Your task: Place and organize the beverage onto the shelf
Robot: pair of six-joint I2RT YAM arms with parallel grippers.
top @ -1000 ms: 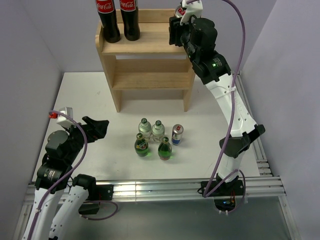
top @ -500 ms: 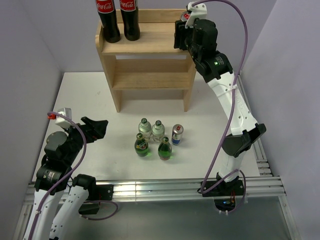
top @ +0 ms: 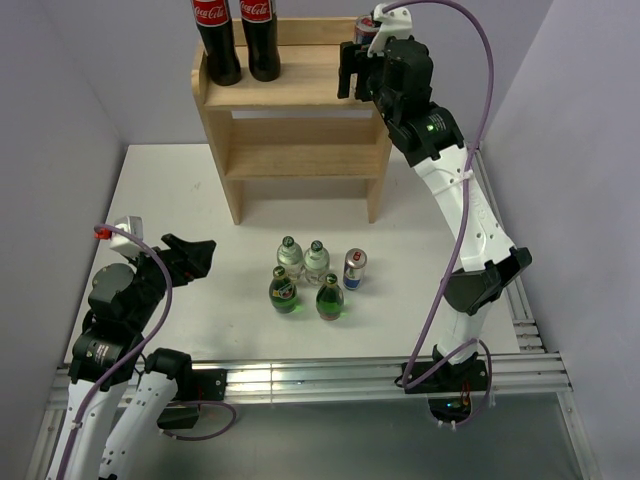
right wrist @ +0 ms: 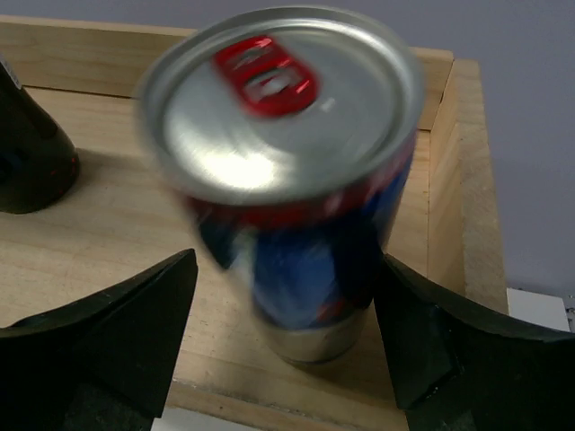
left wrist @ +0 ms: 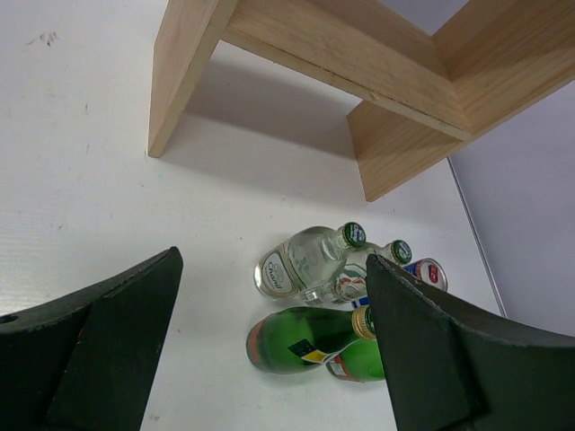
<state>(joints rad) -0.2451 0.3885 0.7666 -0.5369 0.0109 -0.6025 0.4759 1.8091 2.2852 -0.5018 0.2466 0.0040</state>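
On the shelf [right wrist: 108, 242] top, 1 can [right wrist: 287, 153] is framed between the right gripper's [right wrist: 287, 269] parted jaws. Light, dentable and slick, it is best gripped mid-body. The left gripper's [left wrist: 274, 260] jaws are likewise parted.

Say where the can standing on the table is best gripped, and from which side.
Probably grip the can around its round body, near mid-height, coming from its right. It stands upright, and that side is open, while a clear bottle and a green bottle crowd its left.
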